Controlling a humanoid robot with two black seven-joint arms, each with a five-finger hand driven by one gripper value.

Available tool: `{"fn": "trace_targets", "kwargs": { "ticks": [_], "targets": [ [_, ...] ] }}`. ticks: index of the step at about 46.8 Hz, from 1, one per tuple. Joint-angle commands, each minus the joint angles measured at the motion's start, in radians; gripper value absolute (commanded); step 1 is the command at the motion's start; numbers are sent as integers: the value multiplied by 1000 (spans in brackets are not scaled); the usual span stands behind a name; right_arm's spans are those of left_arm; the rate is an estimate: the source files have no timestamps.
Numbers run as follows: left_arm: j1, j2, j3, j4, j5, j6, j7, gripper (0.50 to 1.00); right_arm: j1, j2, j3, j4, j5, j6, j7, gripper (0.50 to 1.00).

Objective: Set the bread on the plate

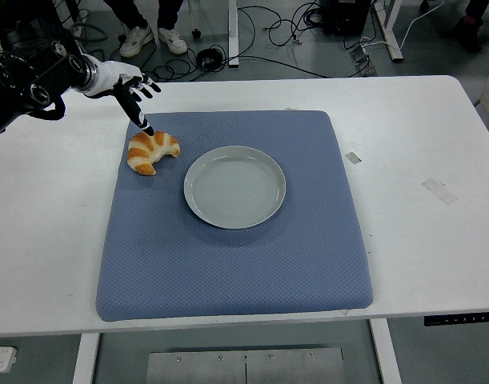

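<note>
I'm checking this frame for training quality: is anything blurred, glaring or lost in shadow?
Head view: lighting even and soft; golden striped croissant and round grey plate sharp on the blue quilted mat, casting only faint shadows; no strong glare on the white table; left robot hand slightly soft.

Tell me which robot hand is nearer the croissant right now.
Left. The left hand hovers just above and behind the croissant, fingers spread, one fingertip almost at its top edge. The right hand is out of view.

Glossy smooth plate [234,186] — dimpled matt cloth mat [228,264] — crusty croissant [152,151]
</note>
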Motion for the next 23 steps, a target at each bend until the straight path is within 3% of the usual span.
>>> {"fn": "trace_targets", "kwargs": {
  "ticks": [1,23],
  "targets": [
    [19,-2,1,2,29,2,-1,936,0,0,0,1,0,0,0,1000],
    [51,-45,-53,2,48,29,-8,904,1,0,0,-1,0,0,0,1000]
  ]
}}
